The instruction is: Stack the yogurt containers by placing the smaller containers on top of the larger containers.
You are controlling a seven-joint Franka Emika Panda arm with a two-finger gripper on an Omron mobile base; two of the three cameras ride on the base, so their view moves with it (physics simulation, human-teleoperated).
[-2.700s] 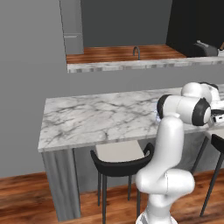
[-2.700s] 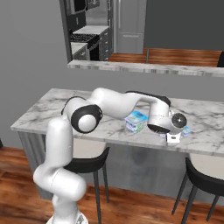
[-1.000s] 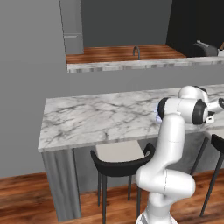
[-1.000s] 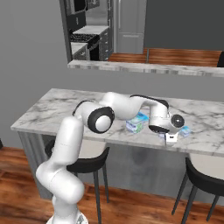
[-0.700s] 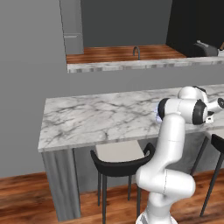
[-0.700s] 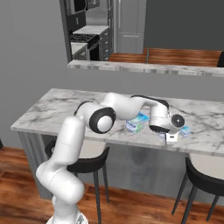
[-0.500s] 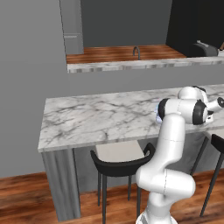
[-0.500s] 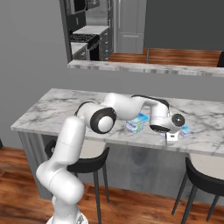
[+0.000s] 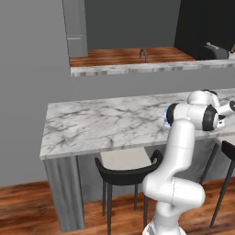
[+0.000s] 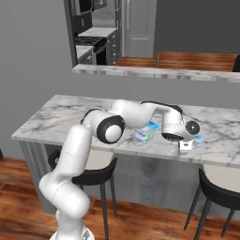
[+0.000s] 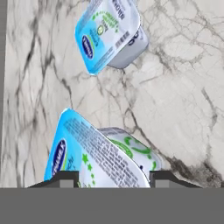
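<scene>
Marble counter [image 11: 183, 87]: gripper [image 11: 113, 177] open over one yogurt tub [image 11: 100, 157] (bare marble beyond); another [image 11: 111, 33] apart.

a grey-veined marble counter [image 10: 61, 115] carries 2 yogurt tubs [image 11: 111, 33] [image 11: 103, 159], set apart.

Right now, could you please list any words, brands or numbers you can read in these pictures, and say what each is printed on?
The brand name VINAMILK can be read.
Near yogurt container, between the fingertips: a dark blue oval logo reading VINAMILK, and lines of small print on its lid, too blurred to read.
Far yogurt container: the same oval logo and print, the print also unreadable.
Marble counter: no writing.
</scene>
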